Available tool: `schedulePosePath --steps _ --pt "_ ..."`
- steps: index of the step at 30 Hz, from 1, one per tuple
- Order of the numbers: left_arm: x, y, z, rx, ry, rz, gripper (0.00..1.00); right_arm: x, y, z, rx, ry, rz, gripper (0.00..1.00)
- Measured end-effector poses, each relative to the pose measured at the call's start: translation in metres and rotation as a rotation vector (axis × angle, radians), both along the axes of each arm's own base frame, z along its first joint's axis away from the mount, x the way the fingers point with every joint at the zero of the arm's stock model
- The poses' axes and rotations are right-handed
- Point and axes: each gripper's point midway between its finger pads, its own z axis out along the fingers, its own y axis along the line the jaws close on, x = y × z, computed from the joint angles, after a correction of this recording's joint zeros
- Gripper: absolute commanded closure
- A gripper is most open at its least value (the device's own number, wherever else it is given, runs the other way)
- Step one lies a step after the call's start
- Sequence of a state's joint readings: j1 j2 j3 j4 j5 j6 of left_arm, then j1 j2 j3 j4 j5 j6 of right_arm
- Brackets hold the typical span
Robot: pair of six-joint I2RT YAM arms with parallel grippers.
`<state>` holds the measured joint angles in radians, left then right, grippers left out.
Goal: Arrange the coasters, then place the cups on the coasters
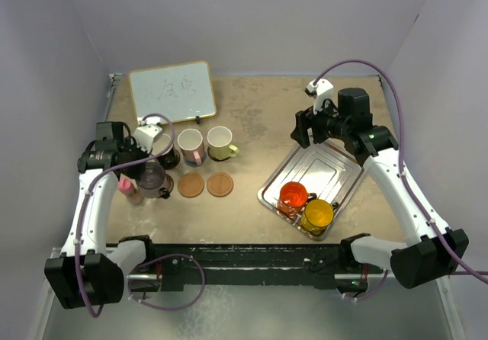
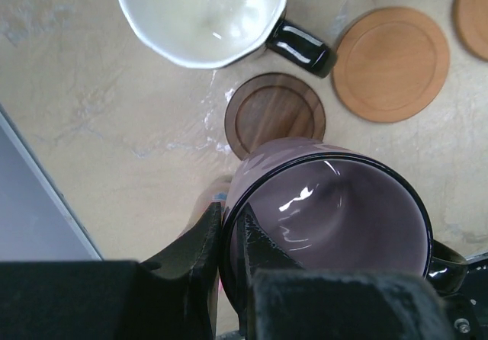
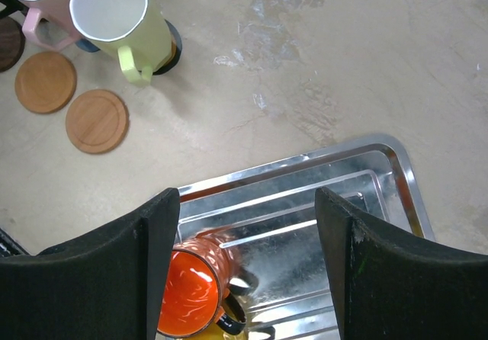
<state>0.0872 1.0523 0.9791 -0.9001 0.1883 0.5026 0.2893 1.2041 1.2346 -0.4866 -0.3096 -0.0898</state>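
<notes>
My left gripper (image 2: 229,241) is shut on the rim of the smoky purple cup (image 2: 335,218), one finger inside and one outside. The cup hides the near edge of a dark brown coaster (image 2: 276,115). Beyond that coaster stands the black cup (image 2: 206,12) with its white inside. Two tan-orange coasters (image 1: 191,184) (image 1: 219,184) lie bare in front of the pink cup (image 1: 191,145) and the yellow-green cup (image 1: 221,142). My right gripper (image 3: 248,226) is open above the tray (image 3: 381,153), where the red-orange cup (image 3: 194,279) and the yellow cup (image 1: 316,214) stand.
A whiteboard (image 1: 171,91) leans at the back left. A small pink bottle (image 1: 130,190) stands just left of the purple cup, beside my left fingers. The metal tray (image 1: 335,168) lies at an angle on the right half of the table.
</notes>
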Motion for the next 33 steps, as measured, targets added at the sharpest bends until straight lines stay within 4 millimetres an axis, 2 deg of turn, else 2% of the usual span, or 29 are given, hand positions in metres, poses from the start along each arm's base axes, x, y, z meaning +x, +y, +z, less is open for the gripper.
schedulePosePath --steps 5,13,21,27,33 --pt "0.003 0.013 -0.02 -0.038 0.034 0.016 0.97 0.0 0.0 -0.001 0.001 0.004 0.006 0.27" --pt "0.021 0.009 -0.041 -0.08 0.009 -0.015 0.97 -0.002 0.002 -0.004 0.003 0.011 0.022 0.27" --pt "0.033 0.009 -0.054 -0.097 0.007 -0.022 0.97 -0.003 0.002 -0.004 0.003 0.013 0.025 0.27" --pt "0.031 0.008 -0.066 -0.106 0.034 -0.032 0.97 -0.003 0.001 -0.005 0.002 0.017 0.023 0.26" --pt "0.032 0.009 -0.069 -0.108 0.035 -0.03 0.97 -0.003 0.001 -0.005 0.003 0.017 0.022 0.26"
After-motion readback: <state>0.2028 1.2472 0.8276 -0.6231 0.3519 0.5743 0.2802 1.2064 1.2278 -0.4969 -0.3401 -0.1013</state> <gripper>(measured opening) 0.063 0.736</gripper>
